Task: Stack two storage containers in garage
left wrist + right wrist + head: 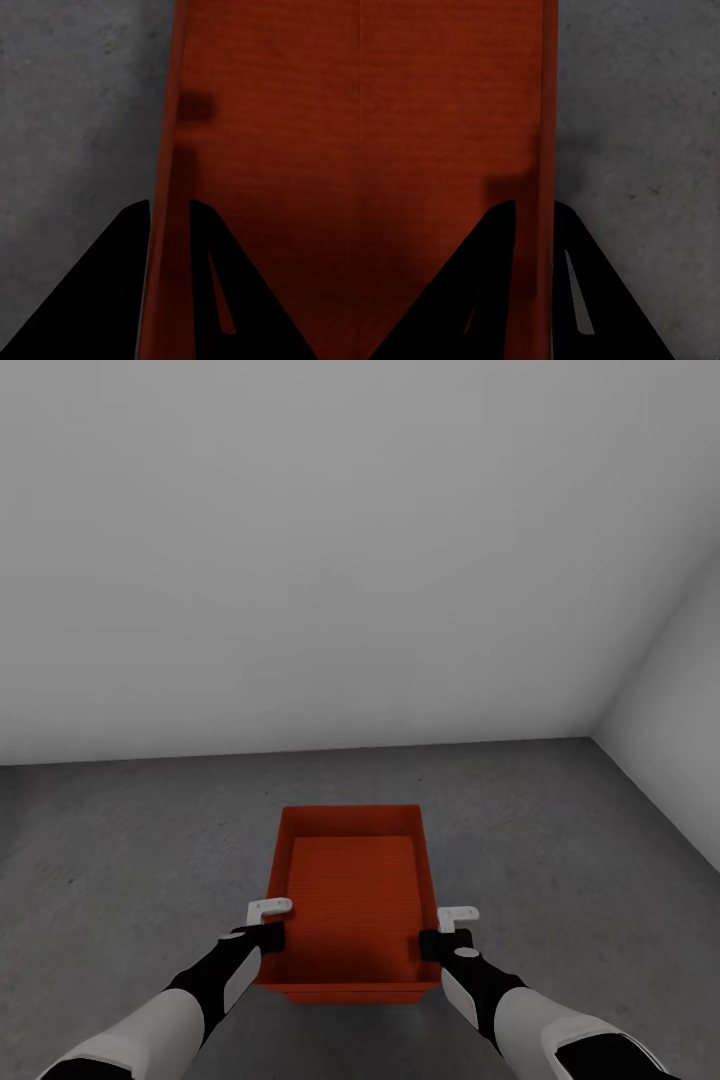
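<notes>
step: carrying container (pixel 352 895) in garage | my left gripper (pixel 266 922) and right gripper (pixel 450 929) clamped its side walls, bin between them above floor (pixel 120 840) | next: lower level, then release

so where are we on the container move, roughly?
In the garage: grey concrete floor, white walls. One storage container is in hand, left gripper and right gripper each clamped over a side wall. Whether it rests on the floor I can't tell. Left: release it, then the second container goes on top.
</notes>
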Controlling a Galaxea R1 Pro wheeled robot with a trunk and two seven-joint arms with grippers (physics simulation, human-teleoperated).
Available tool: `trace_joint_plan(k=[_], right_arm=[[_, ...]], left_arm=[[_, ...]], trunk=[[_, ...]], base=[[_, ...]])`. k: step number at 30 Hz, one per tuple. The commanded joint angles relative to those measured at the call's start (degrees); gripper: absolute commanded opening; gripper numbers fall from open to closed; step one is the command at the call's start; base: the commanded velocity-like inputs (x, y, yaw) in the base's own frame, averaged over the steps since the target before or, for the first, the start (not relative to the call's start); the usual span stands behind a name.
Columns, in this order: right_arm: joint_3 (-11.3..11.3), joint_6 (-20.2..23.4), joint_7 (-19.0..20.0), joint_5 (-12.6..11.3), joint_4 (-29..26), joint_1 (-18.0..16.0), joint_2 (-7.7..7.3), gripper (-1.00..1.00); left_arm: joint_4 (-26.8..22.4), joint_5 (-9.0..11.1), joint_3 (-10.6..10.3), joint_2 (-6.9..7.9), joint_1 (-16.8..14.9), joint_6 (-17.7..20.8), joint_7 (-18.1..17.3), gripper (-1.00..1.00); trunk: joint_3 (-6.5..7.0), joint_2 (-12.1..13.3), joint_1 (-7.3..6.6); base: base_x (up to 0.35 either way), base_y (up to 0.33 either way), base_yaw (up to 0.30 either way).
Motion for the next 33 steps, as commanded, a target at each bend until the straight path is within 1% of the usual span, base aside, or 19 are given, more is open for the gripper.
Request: trace_joint_plan(k=[1, 8, 24, 33], right_arm=[[-0.3, -0.3, -0.3, -0.8, 0.2, 0.0, 0.09, -1.00], [-0.3, -0.4, -0.3, -0.8, 0.2, 0.0, 0.09, -1.00], [-0.3, -0.4, -0.3, -0.8, 0.2, 0.0, 0.09, -1.00], [-0.3, -0.4, -0.3, -0.8, 0.2, 0.0, 0.09, -1.00]], left_arm=[[-3.4, 0.1, 1.7, -0.15, 0.0, 0.4, 5.0, -1.00], [-3.4, 0.1, 1.7, -0.15, 0.0, 0.4, 5.0, -1.00], [-3.3, 0.1, 1.7, -0.06, 0.0, 0.4, 5.0, -1.00], [-3.3, 0.1, 1.7, 0.01, 0.0, 0.4, 5.0, -1.00]], trunk=[[-0.23, -0.4, 0.22], [-1.49, -3.2, 1.76], [-1.49, -3.2, 1.76], [-3.10, -6.9, 3.73]], base=[[0.000, 0.000, 0.000], [0.000, 0.000, 0.000], [0.000, 0.000, 0.000], [0.000, 0.000, 0.000]])
